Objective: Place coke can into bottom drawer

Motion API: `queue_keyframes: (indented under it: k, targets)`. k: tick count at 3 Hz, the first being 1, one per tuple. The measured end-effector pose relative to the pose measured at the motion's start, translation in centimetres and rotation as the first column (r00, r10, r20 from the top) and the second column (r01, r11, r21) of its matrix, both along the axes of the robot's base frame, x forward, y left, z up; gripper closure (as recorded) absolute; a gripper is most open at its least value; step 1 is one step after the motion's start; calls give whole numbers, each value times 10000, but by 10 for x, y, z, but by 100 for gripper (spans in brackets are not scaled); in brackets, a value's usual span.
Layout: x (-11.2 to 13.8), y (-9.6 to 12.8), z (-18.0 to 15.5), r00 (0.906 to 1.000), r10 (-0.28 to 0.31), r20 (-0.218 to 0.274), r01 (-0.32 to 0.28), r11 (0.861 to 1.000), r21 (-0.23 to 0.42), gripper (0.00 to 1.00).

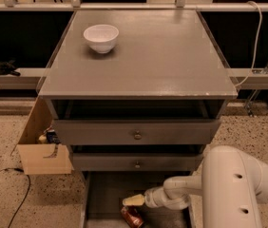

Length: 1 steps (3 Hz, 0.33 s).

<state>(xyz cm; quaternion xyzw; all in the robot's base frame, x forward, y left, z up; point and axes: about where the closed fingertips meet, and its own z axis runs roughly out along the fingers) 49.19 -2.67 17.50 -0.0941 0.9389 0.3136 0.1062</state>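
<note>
Lying tilted on the grey floor of the bottom drawer (104,194), the coke can (132,217) shows its red side and a metal end at the lower edge of the view. The drawer stands open beneath the cabinet. Just above the can is the cream-tipped hand (133,201), pointing left from the white arm (231,184) that reaches in from the right. The hand is open; whether it touches the can cannot be told. Above are the two upper drawers (137,133), both pushed in, each with a small round knob. A white bowl (101,37) sits upright near the back left of the desk (162,61). A cardboard box (41,158) stands against the cabinet's left side on the speckled floor.
</note>
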Motion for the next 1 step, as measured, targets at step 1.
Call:
queue_keyframes:
  k: [1]
  targets:
    - [0, 0, 0, 10000, 0, 0, 0, 10000, 0, 0]
